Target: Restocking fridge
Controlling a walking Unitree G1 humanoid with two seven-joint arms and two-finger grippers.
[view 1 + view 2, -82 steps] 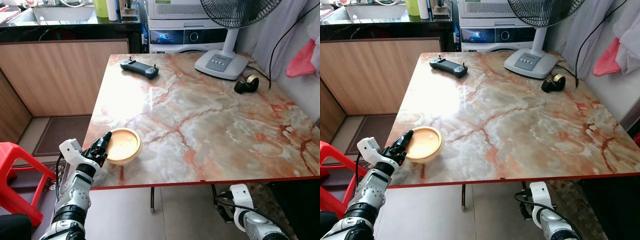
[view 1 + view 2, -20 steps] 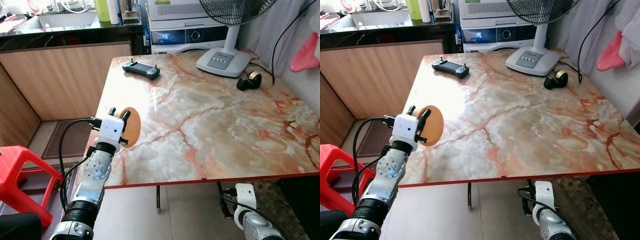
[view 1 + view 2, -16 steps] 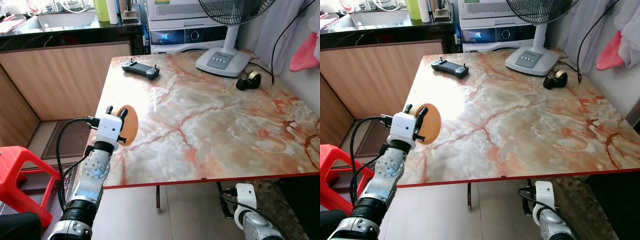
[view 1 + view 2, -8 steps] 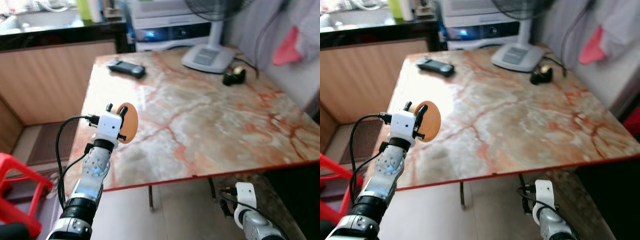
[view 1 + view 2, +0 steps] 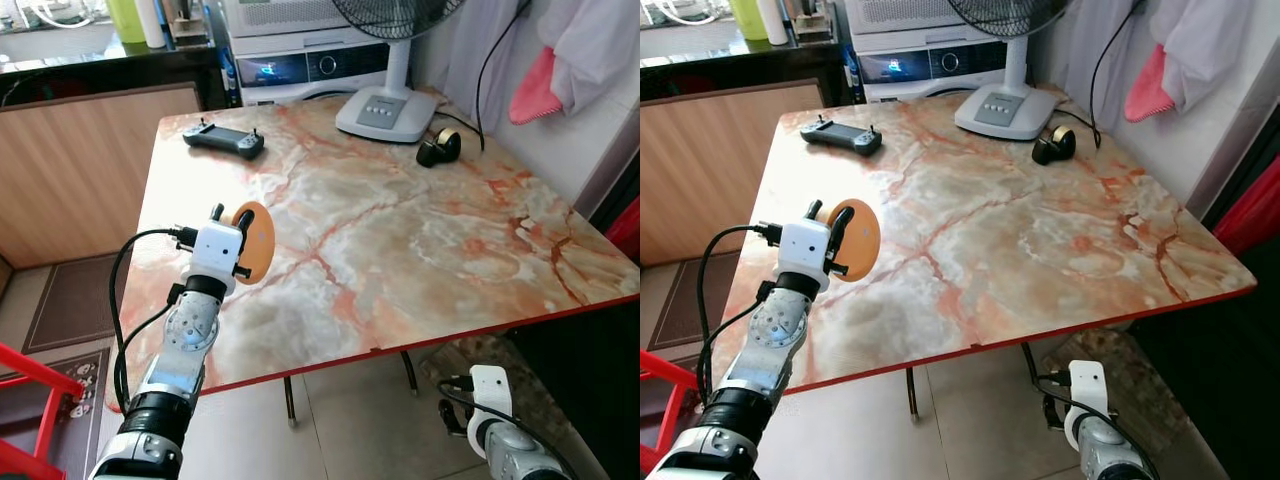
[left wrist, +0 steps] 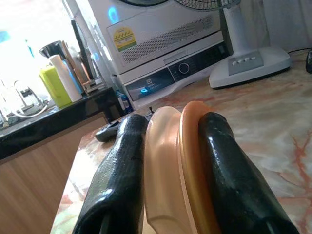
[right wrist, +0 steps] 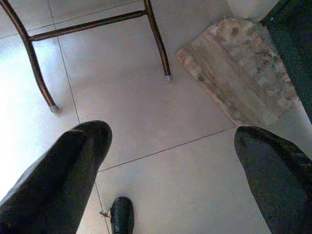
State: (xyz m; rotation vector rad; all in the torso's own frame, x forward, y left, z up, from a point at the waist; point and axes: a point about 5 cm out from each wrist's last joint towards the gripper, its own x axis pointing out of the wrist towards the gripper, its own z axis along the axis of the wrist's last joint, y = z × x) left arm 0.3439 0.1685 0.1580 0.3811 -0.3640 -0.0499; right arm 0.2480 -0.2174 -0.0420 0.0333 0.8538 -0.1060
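A shallow orange-tan bowl [image 5: 256, 243] is held up on its edge above the left side of the marble table [image 5: 400, 250]. My left gripper [image 5: 231, 220] is shut on the bowl's rim. In the left wrist view the bowl [image 6: 175, 180] is pinched between the two black fingers [image 6: 119, 180]. My right arm [image 5: 495, 425] hangs below the table's front edge. Its gripper [image 7: 170, 170] is open over the tiled floor, with nothing between the fingers.
On the table stand a black game controller [image 5: 222, 141] at the far left, a fan base [image 5: 385, 110] and a black tape dispenser [image 5: 438, 148] at the back. A red stool [image 5: 30, 385] stands at the left. Table legs [image 7: 156, 39] and a patterned floor mat are underneath.
Five seconds ago the bowl sat on the table with my left gripper at its rim; it is now lifted and tipped on edge. Over the last second the camera turned; the bowl stays held.
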